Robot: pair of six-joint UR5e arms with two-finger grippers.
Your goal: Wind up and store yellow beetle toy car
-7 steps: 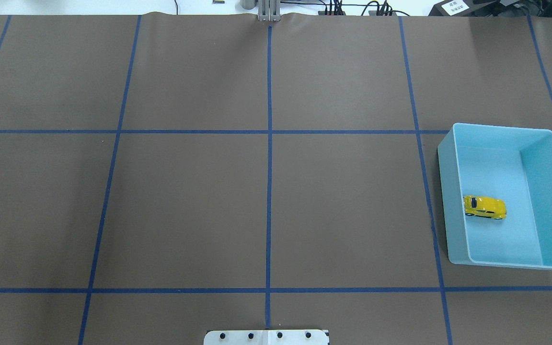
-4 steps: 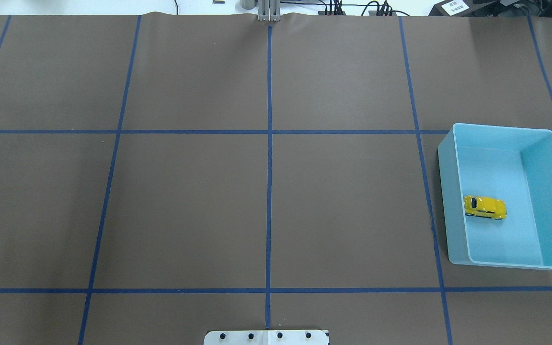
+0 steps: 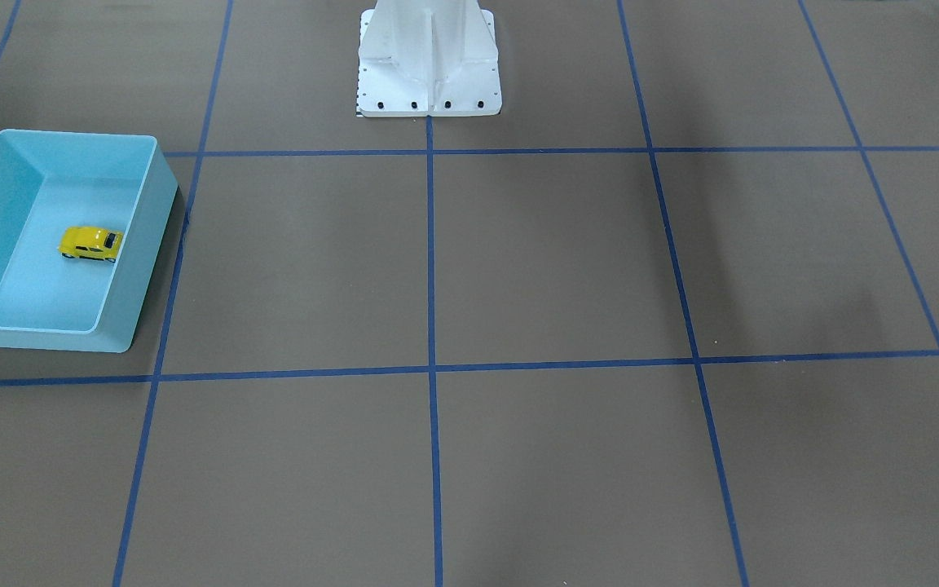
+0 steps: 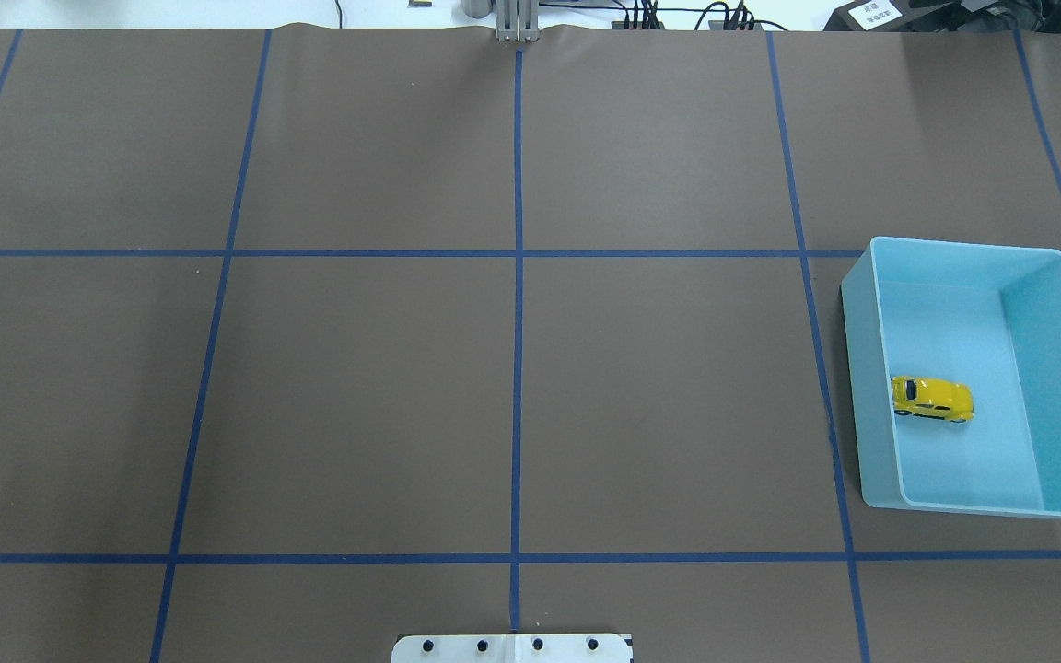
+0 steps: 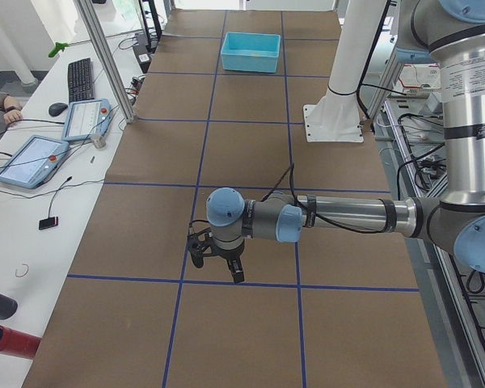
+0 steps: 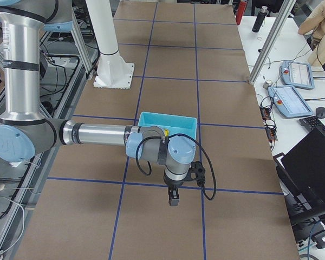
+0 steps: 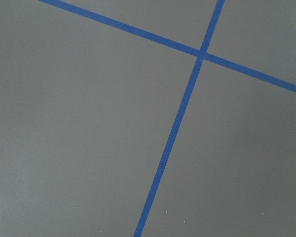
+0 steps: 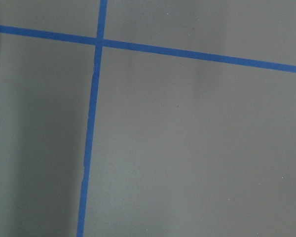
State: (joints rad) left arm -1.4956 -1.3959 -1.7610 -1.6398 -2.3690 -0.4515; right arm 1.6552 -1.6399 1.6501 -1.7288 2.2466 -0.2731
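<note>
The yellow beetle toy car (image 4: 932, 399) stands on its wheels on the floor of the light blue bin (image 4: 1060, 442) at the table's right side. It also shows in the front-facing view (image 3: 90, 243), inside the bin (image 3: 143, 236). Neither gripper is near it. My left gripper (image 5: 218, 263) shows only in the exterior left view, held above the mat; I cannot tell whether it is open or shut. My right gripper (image 6: 173, 197) shows only in the exterior right view, pointing down in front of the bin (image 6: 168, 120); I cannot tell its state either.
The table is covered by a brown mat with blue tape grid lines (image 4: 517, 368). A white post stands at the robot's edge of the table. Teach pendants and a keyboard (image 5: 81, 77) lie on the far bench.
</note>
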